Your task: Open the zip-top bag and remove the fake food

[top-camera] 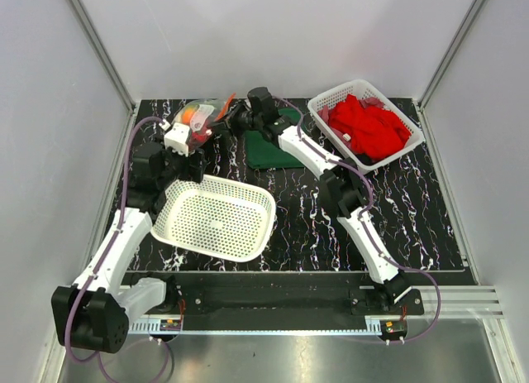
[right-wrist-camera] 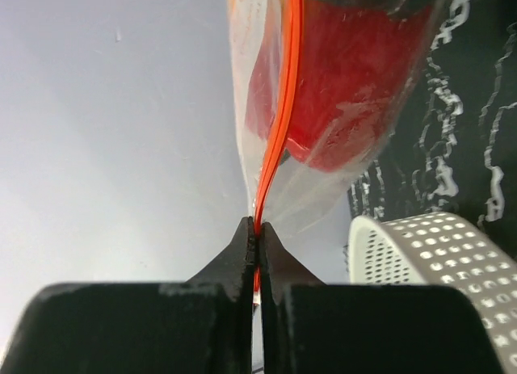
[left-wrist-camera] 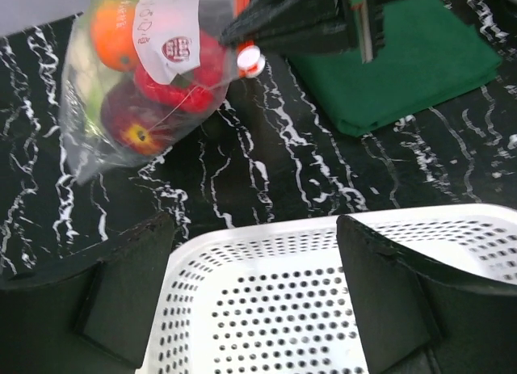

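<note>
Seen from above, there is one zip-top bag [top-camera: 197, 114] at eleven o'clock; four pieces of fake food [left-wrist-camera: 190, 79] show through it, one orange, one red, one dark red, one pale green; two white baskets, the near basket [top-camera: 216, 217] at eight o'clock, the far basket [top-camera: 337, 92] at two; one green cloth [top-camera: 269, 151] at twelve; red cloths [top-camera: 368, 126] heaped in the far basket, too tangled to count.

Plain grey walls [top-camera: 273, 35] w/ alu corner rails [top-camera: 97, 45] are enclosing a black, white-veined worktop [top-camera: 413, 209], soft even light falling over it.
</note>
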